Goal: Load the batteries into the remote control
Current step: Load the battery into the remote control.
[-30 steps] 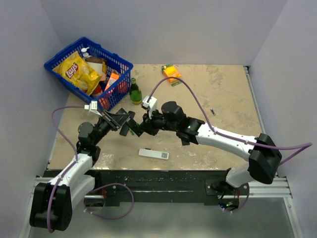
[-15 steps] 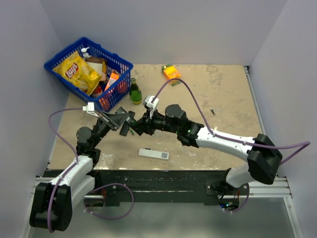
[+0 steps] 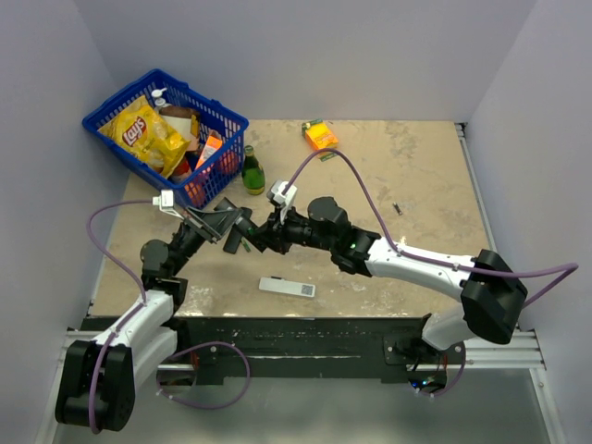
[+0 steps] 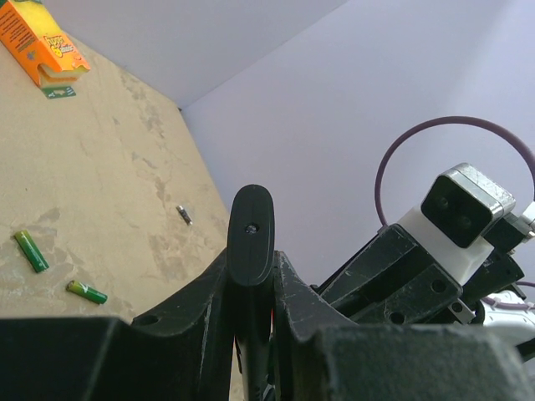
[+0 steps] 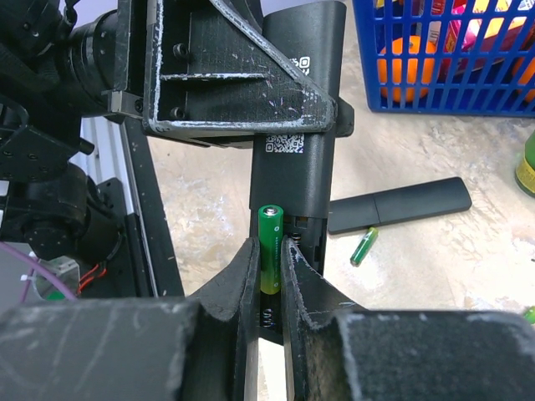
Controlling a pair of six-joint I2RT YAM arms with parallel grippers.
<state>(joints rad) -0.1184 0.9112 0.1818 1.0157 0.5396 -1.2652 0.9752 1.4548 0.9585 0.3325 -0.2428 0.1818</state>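
Observation:
My left gripper (image 3: 229,228) is shut on the slim black remote control (image 3: 237,241) and holds it above the table; the remote's rounded end (image 4: 251,230) sticks up between its jaws (image 4: 251,271). My right gripper (image 3: 260,236) is shut on a green battery (image 5: 270,230). It holds the battery upright at the remote's open battery compartment (image 5: 294,225), where springs show. The remote's back (image 5: 299,100) with QR labels runs down the middle of the right wrist view. Loose green batteries lie on the table (image 4: 30,251) (image 4: 87,291) (image 5: 364,247).
A flat black bar (image 5: 398,205) lies on the table under the remote. A blue basket (image 3: 99,118) of groceries stands at the back left, with a green bottle (image 3: 252,172) beside it. A white remote (image 3: 287,288) lies near the front. An orange box (image 3: 320,135) is at the back.
My right gripper has edged left, closer to the held remote, with the battery in it. The left arm has shifted slightly and still holds the remote.

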